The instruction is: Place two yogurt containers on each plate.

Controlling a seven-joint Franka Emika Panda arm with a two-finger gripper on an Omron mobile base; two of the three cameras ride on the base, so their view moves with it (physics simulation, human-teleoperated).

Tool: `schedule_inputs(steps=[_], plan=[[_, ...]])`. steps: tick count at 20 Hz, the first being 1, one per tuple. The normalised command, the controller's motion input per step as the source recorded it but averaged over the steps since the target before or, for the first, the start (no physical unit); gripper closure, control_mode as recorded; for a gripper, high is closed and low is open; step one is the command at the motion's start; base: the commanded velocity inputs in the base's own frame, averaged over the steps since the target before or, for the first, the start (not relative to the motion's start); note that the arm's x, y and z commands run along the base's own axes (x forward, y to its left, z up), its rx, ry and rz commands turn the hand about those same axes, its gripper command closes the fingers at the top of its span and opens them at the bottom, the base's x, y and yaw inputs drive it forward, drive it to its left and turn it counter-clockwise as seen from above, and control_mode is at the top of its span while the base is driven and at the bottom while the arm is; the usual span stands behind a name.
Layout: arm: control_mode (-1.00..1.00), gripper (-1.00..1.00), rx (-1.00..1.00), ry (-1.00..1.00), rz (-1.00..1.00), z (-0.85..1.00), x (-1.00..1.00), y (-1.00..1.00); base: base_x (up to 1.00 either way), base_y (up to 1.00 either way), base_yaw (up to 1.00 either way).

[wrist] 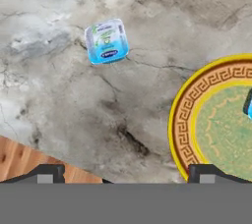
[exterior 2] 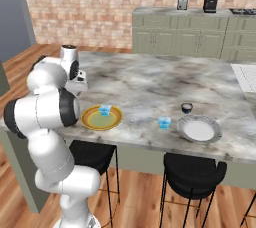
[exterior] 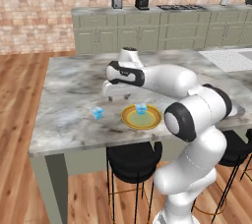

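Yogurt containers scattered across marble desk: one already on yellow-rimmed plate, one loose just beside it, likely next pick. Tool hovering above, fingers spread wide, empty. From right: third cup near grey-white plate, dark cup behind.

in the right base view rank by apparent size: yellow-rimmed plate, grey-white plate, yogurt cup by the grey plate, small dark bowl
1-2. yellow-rimmed plate and grey-white plate, too alike to rank
3-4. yogurt cup and small dark bowl, also near equal
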Motion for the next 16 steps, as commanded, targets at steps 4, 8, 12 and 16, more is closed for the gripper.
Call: schedule_inputs(steps=[4, 8, 12, 16], plan=[[-1.0, -1.0, 0.05, -0.12, 0.17, -0.02, -0.28, 0.67, 0.0, 0.0, 0.0], [-1.0, -1.0, 0.02, -0.01, 0.04, -0.06, 0.08, 0.31, 0.0, 0.0, 0.0], [-1.0, -1.0, -0.02, 0.03, -0.08, -0.04, 0.18, 0.02, 0.0, 0.0, 0.0], [-1.0, -1.0, -0.13, 0.0, -0.07, -0.22, 0.16, 0.18, 0.0, 0.0, 0.0]])
